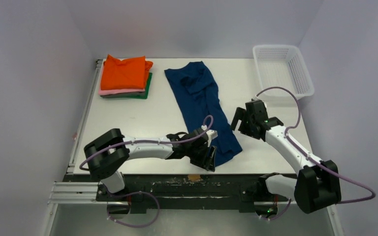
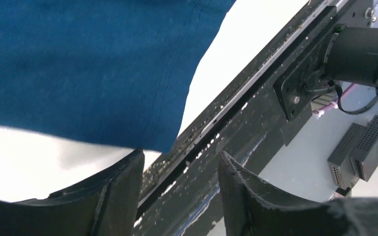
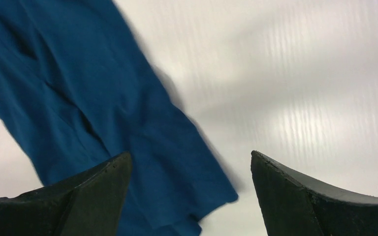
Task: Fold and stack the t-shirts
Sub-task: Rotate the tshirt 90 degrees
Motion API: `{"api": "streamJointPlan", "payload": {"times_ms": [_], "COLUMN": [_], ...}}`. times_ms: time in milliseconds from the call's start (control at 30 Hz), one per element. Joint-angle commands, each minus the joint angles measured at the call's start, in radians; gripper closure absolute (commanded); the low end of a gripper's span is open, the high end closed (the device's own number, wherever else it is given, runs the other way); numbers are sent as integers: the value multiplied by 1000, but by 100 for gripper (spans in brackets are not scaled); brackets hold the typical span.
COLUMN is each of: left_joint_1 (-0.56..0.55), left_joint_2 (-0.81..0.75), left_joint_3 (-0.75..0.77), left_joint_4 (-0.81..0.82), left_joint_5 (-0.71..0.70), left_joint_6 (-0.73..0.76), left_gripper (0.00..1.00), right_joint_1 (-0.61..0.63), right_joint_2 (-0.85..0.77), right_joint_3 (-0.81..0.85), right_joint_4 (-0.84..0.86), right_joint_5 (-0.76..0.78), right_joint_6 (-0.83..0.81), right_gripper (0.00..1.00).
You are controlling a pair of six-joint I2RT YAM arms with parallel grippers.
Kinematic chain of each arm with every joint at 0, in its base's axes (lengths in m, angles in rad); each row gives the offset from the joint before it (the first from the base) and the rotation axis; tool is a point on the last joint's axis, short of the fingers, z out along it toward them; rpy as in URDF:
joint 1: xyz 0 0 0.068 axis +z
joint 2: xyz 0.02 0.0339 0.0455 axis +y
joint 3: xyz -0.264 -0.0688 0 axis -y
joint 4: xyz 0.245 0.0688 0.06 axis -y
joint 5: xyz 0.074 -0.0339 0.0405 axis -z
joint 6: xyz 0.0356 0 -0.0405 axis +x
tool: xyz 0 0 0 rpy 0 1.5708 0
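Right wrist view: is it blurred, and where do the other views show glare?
Right wrist view: navy t-shirt slightly blurred, streaky glare on the table. Left wrist view: table blown out white, gripper fingers close and soft. Top view: sharp, evenly lit, faint shadows.

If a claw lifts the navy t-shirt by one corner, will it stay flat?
It would probably hang limp: the navy t-shirt lies wrinkled and folded on itself. Pushed, it would likely bunch up, not slide whole.
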Motion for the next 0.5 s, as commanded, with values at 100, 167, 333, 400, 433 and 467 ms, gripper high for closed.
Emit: {"api": "streamJointPlan", "payload": {"times_ms": [100,167,333,400,433,467], "left_joint_1": [-48,-58,-80,-82,-82,-82], "left_joint_2": [143,176,203,207,206,201], "left_joint_3": [128,159,215,222,221,217], "left_joint_4": [-81,-132,-286,-314,-325,-334], "left_joint_5": [-81,-108,-277,-295,-302,-308], "left_joint_6": [-14,-29,-55,-60,-62,-63], "left_gripper": [60,66,87,100,100,100], "right_joint_1": [-9,-8,-8,-9,-8,-8], "right_joint_2": [-180,-188,-158,-129,-119,-111], "right_joint_3": [-143,-164,-229,-246,-257,-266], "right_joint_4": [-71,-76,-28,-22,-23,-22], "right_joint_5": [96,79,-47,-89,-94,-95], "right_joint_6": [48,46,25,27,22,18], "right_gripper": [14,18,28,33,35,38]}}
